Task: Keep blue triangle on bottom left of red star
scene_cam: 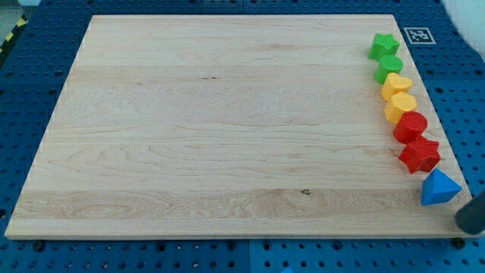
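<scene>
The blue triangle (439, 188) lies at the board's right edge, partly over it, just below and slightly right of the red star (420, 154), almost touching it. My tip (470, 221) shows as a dark rod end at the view's bottom right, over the board's bottom right corner, a short way right of and below the blue triangle and not touching it.
A column of blocks runs up the right edge of the wooden board (212, 129): a red rounded block (410, 126), two yellow blocks (400, 106) (396, 85), a green block (389, 68) and a green star (384, 45). A blue pegboard (30, 91) surrounds the board.
</scene>
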